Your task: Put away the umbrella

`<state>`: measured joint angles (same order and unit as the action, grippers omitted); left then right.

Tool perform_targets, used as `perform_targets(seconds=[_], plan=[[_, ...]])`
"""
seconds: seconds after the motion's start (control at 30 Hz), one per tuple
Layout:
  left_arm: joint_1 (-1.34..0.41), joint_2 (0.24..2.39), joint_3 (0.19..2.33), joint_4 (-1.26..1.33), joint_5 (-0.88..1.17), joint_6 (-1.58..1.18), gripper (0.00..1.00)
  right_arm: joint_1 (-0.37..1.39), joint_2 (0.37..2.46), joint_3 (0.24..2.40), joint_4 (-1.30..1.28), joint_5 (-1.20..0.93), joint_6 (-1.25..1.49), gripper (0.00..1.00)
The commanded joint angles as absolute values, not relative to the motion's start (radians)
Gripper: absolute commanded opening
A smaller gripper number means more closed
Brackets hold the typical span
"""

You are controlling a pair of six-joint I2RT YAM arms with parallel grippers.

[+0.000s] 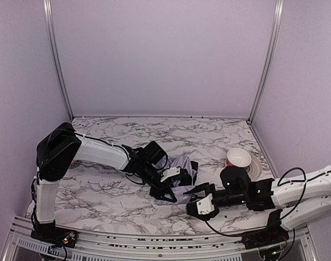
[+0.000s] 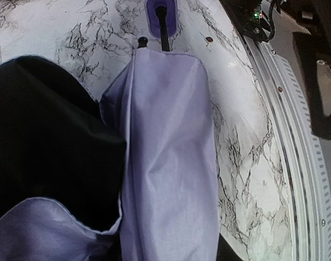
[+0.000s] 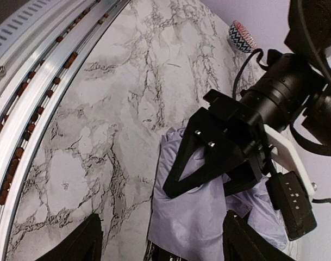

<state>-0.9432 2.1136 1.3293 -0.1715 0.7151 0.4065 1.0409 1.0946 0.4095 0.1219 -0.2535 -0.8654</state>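
**Umbrella bunched at the table's near edge, both grippers on it**

A marble-patterned table [image 1: 127,130] sits inside pale lavender walls, with a ribbed metal rail [image 2: 295,136] running along its near edge. The umbrella [image 1: 180,162] lies collapsed and rumpled around the middle of the table's width, closer to the near edge than the far one. Its lavender-white fabric is folded over itself and the black inner side is showing. In the left wrist view, the thin black shaft [image 2: 164,32] runs out of the folds to the small lavender handle [image 2: 161,12], which rests on the marble.

The left gripper [image 1: 168,193] is down on the fabric, with its black fingers either side of a fold. I cannot tell whether they actually pinch it. The right gripper [image 1: 191,201] reaches in low from the right, just beside the left one. Its fingers are spread wide, and the umbrella's near end lies between them without being clamped.

An orange-and-white bowl [image 1: 238,157] sits well apart from the umbrella, near the table's right edge.
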Motion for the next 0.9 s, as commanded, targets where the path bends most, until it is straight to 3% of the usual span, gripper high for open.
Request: perform_targets(seconds=[0.0, 0.27, 0.53, 0.7, 0.87], plan=[[-0.955, 2.237, 1.272, -0.485, 0.660, 0.357, 0.38, 1.087, 1.224, 0.413, 0.339, -0.045, -1.000, 0.74], [-0.952, 2.243, 1.283, -0.506, 0.659, 0.371, 0.38, 1.086, 1.402, 0.439, 0.431, 0.104, -1.051, 0.77], [-0.950, 2.249, 1.290, -0.539, 0.694, 0.414, 0.38, 1.087, 1.518, 0.467, 0.392, 0.154, -1.053, 0.67], [-0.947, 2.253, 1.297, -0.569, 0.703, 0.443, 0.39, 1.086, 1.574, 0.504, 0.358, 0.200, -1.061, 0.52], [-0.942, 2.230, 1.288, -0.577, 0.725, 0.477, 0.42, 1.087, 1.591, 0.521, 0.319, 0.205, -1.059, 0.27]])
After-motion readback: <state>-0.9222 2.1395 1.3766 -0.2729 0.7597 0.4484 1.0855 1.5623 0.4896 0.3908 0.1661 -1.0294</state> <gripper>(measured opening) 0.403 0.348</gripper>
